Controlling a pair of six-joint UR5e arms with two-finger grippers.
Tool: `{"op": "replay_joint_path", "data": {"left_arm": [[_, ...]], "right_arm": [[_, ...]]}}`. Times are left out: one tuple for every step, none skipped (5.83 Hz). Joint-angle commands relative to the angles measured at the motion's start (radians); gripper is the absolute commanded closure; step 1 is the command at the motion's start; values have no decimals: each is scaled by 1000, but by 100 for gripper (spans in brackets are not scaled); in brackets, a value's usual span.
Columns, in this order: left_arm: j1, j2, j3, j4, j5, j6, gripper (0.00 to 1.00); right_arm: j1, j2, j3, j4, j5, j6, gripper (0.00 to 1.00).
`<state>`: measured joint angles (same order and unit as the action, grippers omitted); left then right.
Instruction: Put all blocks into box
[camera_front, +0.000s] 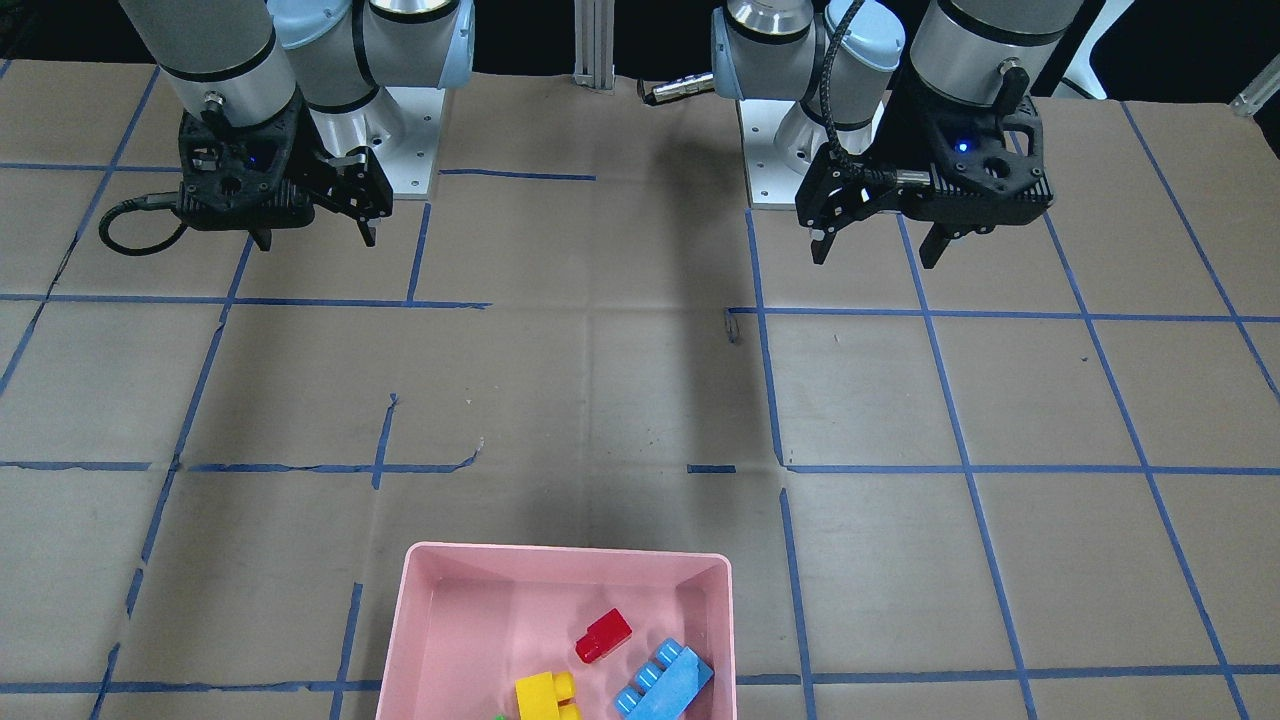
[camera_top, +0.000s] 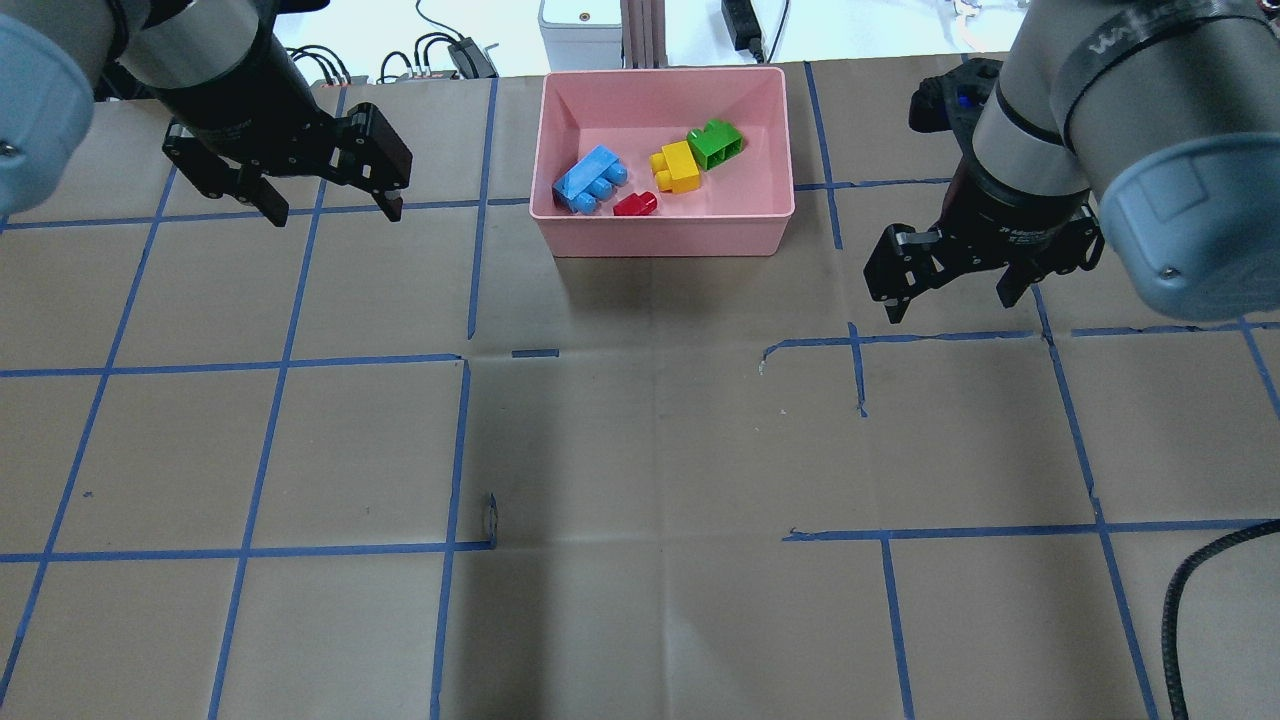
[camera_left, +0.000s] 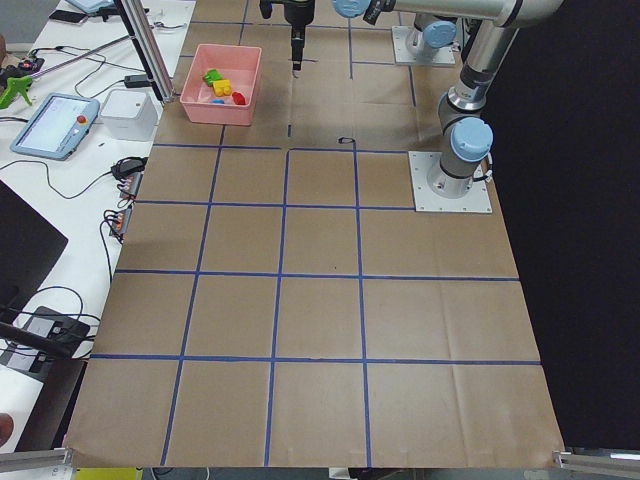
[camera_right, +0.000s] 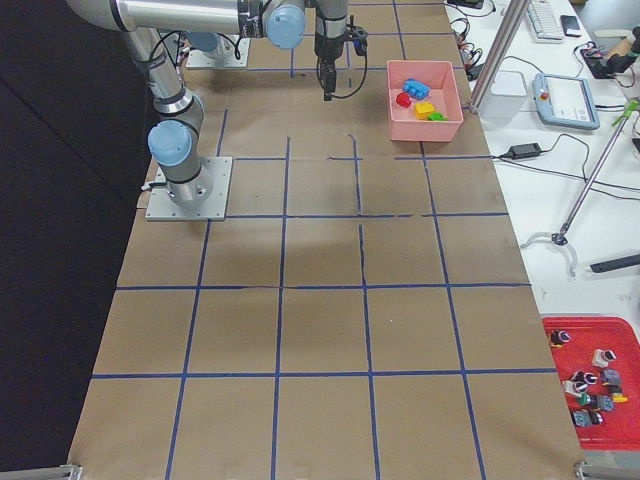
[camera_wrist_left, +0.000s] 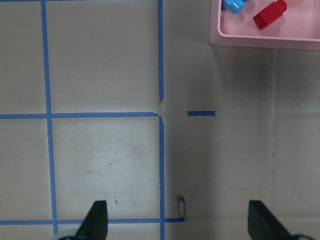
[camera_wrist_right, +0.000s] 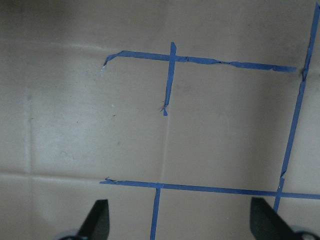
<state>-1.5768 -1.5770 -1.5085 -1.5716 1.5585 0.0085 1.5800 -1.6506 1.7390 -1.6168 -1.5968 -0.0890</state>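
The pink box (camera_top: 665, 232) stands at the far middle of the table. In it lie the light-blue block (camera_top: 588, 180), the red block (camera_top: 634, 204), the yellow block (camera_top: 676, 167) and the green block (camera_top: 715, 144). The box (camera_front: 440, 620) also shows in the front view with the red block (camera_front: 603, 636), the light-blue block (camera_front: 664, 682) and the yellow block (camera_front: 544, 695). My left gripper (camera_top: 333, 212) is open and empty, above the table left of the box. My right gripper (camera_top: 950, 305) is open and empty, right of the box. The left wrist view shows the box corner (camera_wrist_left: 250, 41).
Brown paper with blue tape lines covers the table (camera_top: 640, 450). Beside the table stand a tablet (camera_left: 58, 125) and cables. A red tray (camera_right: 592, 382) of small parts lies off the table's near right end.
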Motion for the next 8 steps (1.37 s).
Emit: {"op": "replay_joint_path", "data": {"left_arm": [[0,0,-1,2,0,1,0],[1,-1,-1,2,0,1,0],[1,-1,-1,-1,0,1,0],[3,-1,-1,2,0,1,0],[14,0,-1,4,0,1,0],[17,0,-1,2,0,1,0],[17,0,-1,-1,0,1,0],[15,0,-1,2,0,1,0]], "right_arm": [[0,0,1,0,0,2,0],[0,0,2,2,-2,0,0],[0,0,5,0,0,2,0],[0,0,5,0,3,2,0],[0,0,5,0,8,2,0],[0,6,2,0,14,2,0],[0,6,1,0,15,2,0],[0,6,1,0,15,2,0]]}}
